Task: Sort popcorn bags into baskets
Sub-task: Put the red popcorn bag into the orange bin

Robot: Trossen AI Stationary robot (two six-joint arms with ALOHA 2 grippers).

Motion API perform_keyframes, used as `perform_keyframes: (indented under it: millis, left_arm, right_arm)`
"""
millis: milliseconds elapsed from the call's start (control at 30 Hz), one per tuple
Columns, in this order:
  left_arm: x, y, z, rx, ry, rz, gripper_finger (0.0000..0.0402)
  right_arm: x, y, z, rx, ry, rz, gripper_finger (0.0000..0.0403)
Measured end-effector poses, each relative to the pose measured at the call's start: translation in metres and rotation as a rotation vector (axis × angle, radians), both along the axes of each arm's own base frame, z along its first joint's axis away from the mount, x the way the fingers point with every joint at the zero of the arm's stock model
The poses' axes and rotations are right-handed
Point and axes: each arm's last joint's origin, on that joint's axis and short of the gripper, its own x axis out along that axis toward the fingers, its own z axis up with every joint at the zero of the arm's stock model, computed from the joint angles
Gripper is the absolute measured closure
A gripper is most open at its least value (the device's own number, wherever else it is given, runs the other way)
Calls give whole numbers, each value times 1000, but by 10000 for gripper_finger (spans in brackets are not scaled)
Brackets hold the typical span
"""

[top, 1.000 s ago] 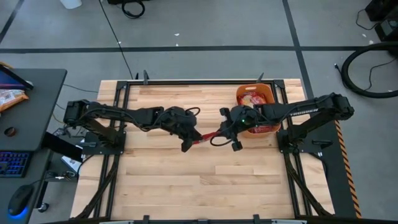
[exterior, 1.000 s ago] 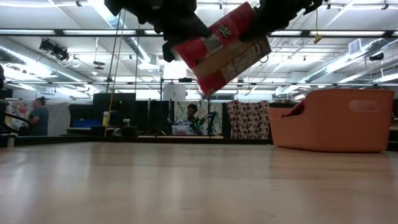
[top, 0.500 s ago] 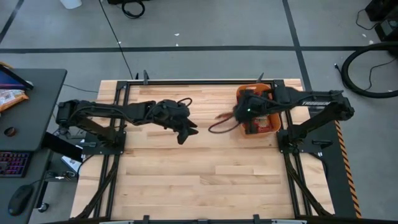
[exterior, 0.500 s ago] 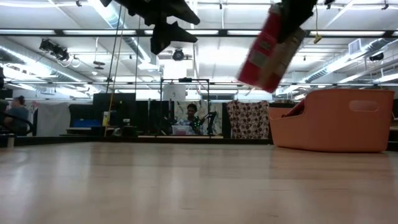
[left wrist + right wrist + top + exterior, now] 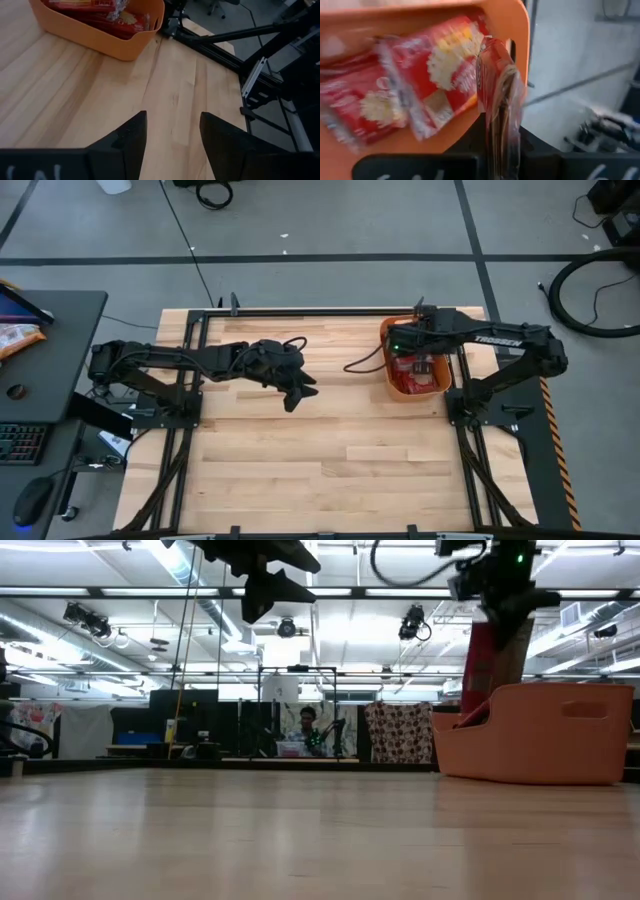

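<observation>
The orange basket (image 5: 436,385) stands at the table's far right with several red popcorn bags (image 5: 420,85) lying in it. My right gripper (image 5: 497,612) hangs over the basket, shut on one more popcorn bag (image 5: 494,658). In the right wrist view this bag (image 5: 496,90) shows edge-on between the fingers. My left gripper (image 5: 298,393) is raised over the table's middle, open, with nothing between its fingers (image 5: 172,135). The basket (image 5: 100,36) lies ahead of it. My right gripper pinches the popcorn bag's upper end (image 5: 496,630) between its two fingers, which point down from above. The bag hangs upright below them, its flat faces against the fingers (image 5: 532,145). Its lower end (image 5: 487,692) dips behind the basket's wall.
Bare wooden table spreads in front of and to the left of the basket (image 5: 535,735). Black frame rails (image 5: 300,312) run along the table's far edge and sides. Beyond the table a person sits in the room (image 5: 306,730).
My left gripper has opened and let go of the popcorn bag, then drawn back slightly toward the table's left. My right gripper has carried the bag toward the right and far edges, over the basket. The bag has swung from slanting to hanging upright.
</observation>
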Motion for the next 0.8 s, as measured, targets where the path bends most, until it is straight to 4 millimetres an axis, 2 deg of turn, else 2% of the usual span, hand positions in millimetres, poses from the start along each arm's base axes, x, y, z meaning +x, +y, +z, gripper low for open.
perform_keyframes:
  millis: [233, 400, 533, 633, 800]
  left_arm:
    - [-1, -1, -2, -5, 18, -12, 214]
    - [-3, -2, -6, -19, 69, -30, 214]
    - [-5, -3, -8, -51, 92, -62, 214]
    - [-9, -5, 0, -30, 61, -88, 214]
    - [-26, -6, 17, 54, 11, -114, 223]
  right_arm:
    - [0, -15, -43, -9, 16, -69, 371]
    - [-6, -19, -65, 48, 29, -127, 336]
    - [-15, -18, -66, 177, 51, -219, 285]
    - [-17, -15, -58, 285, 34, -281, 247]
    - [-18, -12, -35, 278, -68, -354, 203]
